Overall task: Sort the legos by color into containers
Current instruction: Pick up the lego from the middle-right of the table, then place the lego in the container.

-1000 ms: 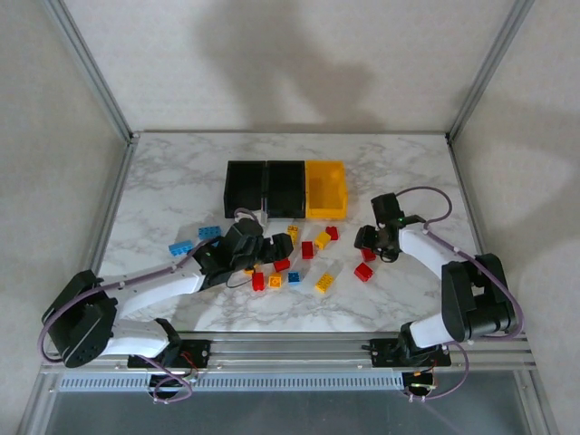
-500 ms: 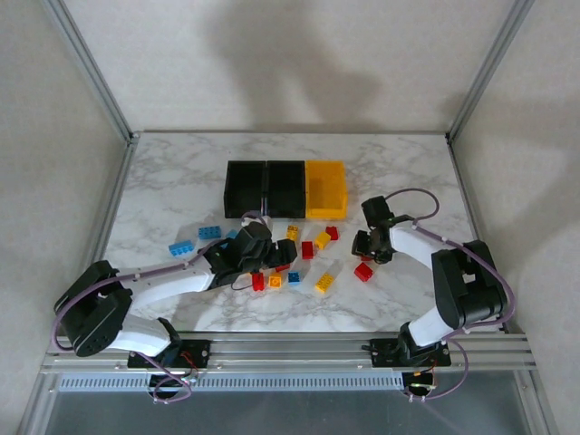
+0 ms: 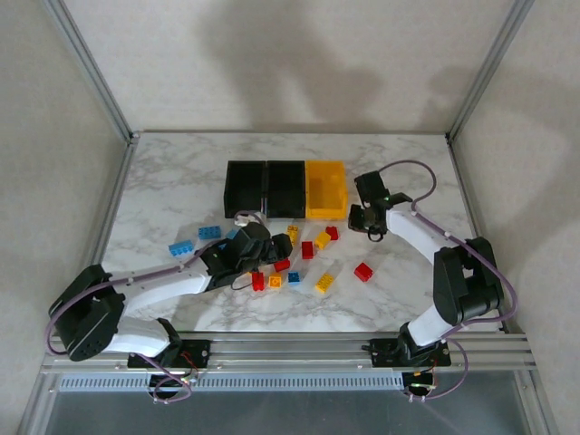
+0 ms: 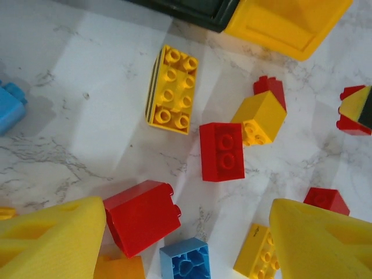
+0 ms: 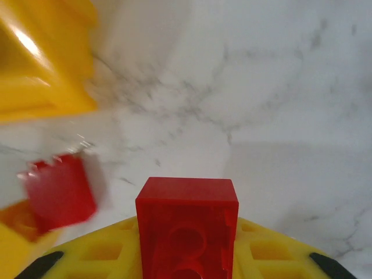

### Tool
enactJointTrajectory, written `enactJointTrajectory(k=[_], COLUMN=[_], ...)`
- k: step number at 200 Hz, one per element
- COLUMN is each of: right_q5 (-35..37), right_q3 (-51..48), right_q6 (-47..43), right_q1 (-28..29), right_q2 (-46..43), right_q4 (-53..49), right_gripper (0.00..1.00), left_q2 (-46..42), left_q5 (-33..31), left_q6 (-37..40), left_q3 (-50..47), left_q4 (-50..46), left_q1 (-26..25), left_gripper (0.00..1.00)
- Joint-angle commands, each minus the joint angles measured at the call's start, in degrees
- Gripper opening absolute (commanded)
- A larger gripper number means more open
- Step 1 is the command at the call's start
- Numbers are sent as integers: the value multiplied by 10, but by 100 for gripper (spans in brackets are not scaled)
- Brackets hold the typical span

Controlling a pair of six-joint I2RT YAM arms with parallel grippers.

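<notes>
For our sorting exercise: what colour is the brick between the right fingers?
The brick is red, clearest in the right wrist view.

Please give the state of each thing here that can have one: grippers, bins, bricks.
left gripper, open, nothing held.
right gripper, shut on the red lego.
red lego, clamped between the fingers.
yellow bin, upright, no lego visible inside.
black bins, upright, insides too dark to tell.
loose legos, scattered, unsorted.

My right wrist view cuts the red brick [image 5: 187, 226] off at the bottom edge and blurs a second red brick [image 5: 61, 192] at lower left. My left wrist view clips a blue brick [image 4: 9, 107] at its left edge and the yellow bin [image 4: 285, 23] at top.
</notes>
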Motion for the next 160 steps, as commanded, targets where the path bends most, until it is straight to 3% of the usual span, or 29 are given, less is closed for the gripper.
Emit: enactJointTrajectory(k=[1,48,120,160], right_q5=[5,-12,-5,6], right_q3=[55,180,375,414], right_q6=[-8,-18,-27,-14], right_q1=[14,36,51,51], right_q2=[-2,80,278,332], right_q4=[-27,-35,-61,-68], right_gripper=[25,25,26,26], left_q2=[-41,-93,-128,-129], left_q5=[-42,-26,-31,-30], left_q6=[-18,-25,-36,-36], left_q3=[6,-3,-19,-20], left_q4=[-21,-28,-44,-47], left_q1=[13,46,63,66], left_gripper=[73,72,73,73])
